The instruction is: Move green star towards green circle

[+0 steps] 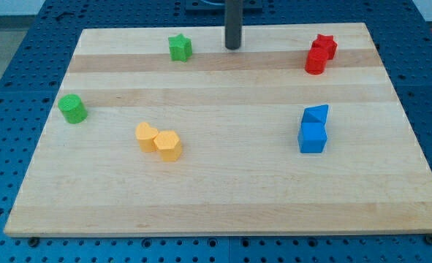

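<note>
The green star (179, 48) sits near the view's top edge of the wooden board (223, 197), left of centre. The green circle (73, 108), a short cylinder, sits at the board's left side, below and left of the star. My tip (233, 47) rests on the board to the right of the green star, with a clear gap between them, at about the same height in the view.
Two red blocks (320, 54) touch each other at the top right. A blue triangle (316, 114) sits against a blue cube (312, 136) at the right. Two yellow blocks (159, 140) touch each other at lower left of centre.
</note>
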`<action>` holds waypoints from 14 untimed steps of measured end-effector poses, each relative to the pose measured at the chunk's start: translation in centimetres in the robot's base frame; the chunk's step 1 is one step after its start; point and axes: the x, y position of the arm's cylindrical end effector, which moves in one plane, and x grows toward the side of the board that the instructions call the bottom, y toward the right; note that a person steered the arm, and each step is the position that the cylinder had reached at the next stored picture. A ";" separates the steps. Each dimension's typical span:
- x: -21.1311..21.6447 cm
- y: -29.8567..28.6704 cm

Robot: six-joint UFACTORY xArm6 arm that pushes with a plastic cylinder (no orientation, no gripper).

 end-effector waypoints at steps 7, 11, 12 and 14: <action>11.1 -16.0; 9.8 -21.3; 9.8 -23.0; 9.4 -23.4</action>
